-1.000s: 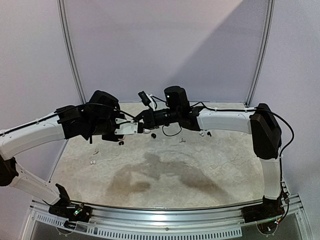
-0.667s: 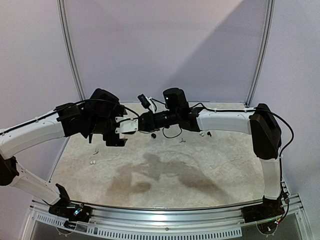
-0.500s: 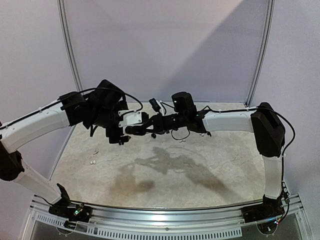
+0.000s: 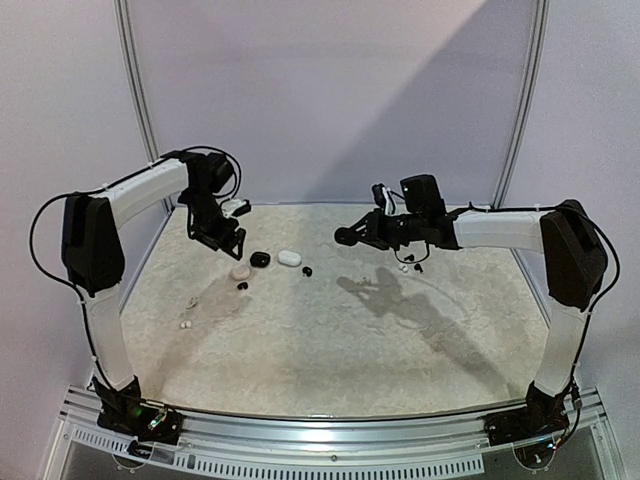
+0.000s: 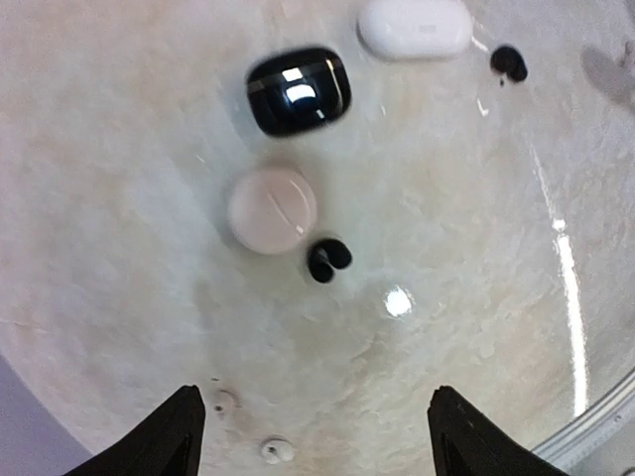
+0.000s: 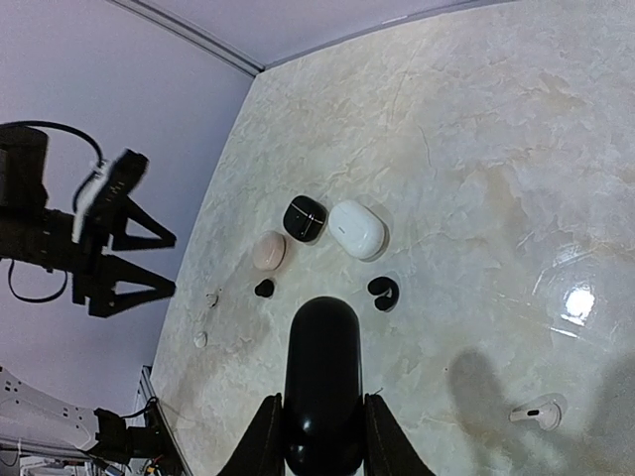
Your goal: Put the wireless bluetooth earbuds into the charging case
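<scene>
Hovering empty and wide open, the left gripper should be lowered squarely over the black earbud beside the pink case; the right gripper is clamped on a black case.

The white case ran off the top edge of the left wrist view, so its far side was unseen. Only the fingers' dark tips of the left gripper showed there, the rest cut by the bottom edge. Two white specks near that edge were too small to tell their shape. In the right wrist view the black oblong case and the fingers of the right gripper beside it were cut off at the bottom edge. From above, that gripper and case merged into one dark mass. A white earbud lay partly hidden by the right arm's cable.
</scene>
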Robot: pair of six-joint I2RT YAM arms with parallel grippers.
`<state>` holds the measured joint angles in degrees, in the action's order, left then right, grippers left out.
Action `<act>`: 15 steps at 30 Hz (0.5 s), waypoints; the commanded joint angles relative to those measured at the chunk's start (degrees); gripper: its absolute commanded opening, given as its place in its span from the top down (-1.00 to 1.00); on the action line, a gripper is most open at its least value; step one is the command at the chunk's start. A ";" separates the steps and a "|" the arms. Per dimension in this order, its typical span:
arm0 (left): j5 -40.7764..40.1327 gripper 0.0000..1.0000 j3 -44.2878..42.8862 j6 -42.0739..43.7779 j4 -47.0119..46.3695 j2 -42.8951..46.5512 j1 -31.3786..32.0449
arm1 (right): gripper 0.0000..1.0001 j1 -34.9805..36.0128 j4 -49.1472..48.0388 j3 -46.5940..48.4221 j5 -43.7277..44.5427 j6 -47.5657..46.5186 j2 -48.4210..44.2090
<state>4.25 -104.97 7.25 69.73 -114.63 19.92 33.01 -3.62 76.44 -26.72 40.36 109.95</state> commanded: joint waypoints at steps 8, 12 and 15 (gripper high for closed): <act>-0.59 -0.53 20.26 -25.74 -18.92 -2.62 1.84 | 1.00 0.93 5.99 0.06 4.85 0.33 -2.19; -0.34 -0.52 19.91 -27.98 -22.77 -4.81 2.38 | 1.00 0.97 7.48 -0.07 5.45 -0.48 -2.63; -0.82 -0.48 19.89 -29.24 -24.66 -6.24 2.85 | 1.00 0.93 7.90 -0.07 5.45 -1.10 -2.51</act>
<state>4.58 -84.62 -17.47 51.37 -118.58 21.80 33.80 2.35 76.42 -22.55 40.23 109.45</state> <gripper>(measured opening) 0.749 0.248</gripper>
